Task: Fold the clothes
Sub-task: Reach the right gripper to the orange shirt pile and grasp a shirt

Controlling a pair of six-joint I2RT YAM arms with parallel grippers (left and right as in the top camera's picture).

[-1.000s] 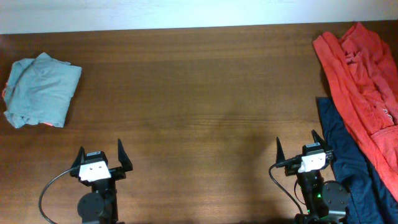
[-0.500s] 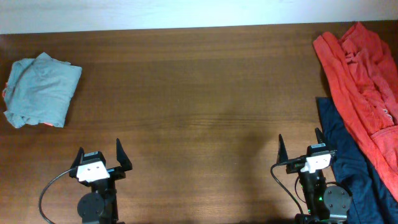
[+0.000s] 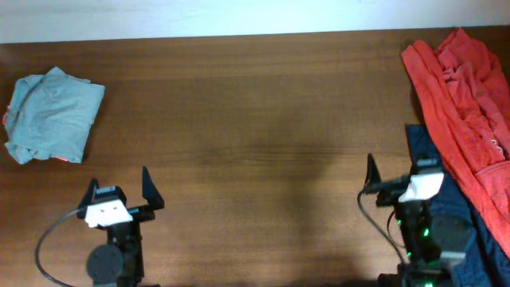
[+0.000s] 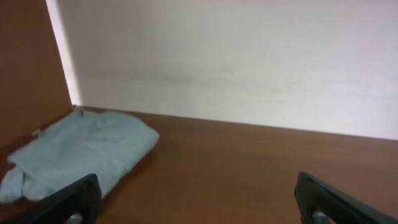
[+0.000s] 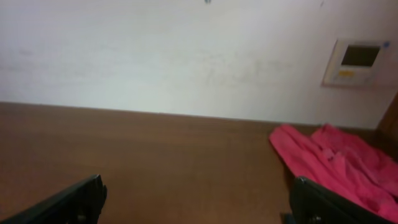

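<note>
The left end effector (image 3: 119, 182) and right end effector (image 3: 393, 171) both stand wide open and empty at the near edge of the table (image 3: 255, 119). An orange-red garment (image 3: 462, 104) lies crumpled at the far right, overlapping a navy garment (image 3: 446, 207) just beside the right arm. A grey-green garment (image 3: 52, 115) sits bundled far left. The step is probably fetching one piece. The right arm would do best to pinch only the red fabric's edge, not the navy, then draw it to the bare middle and spread it flat.
</note>
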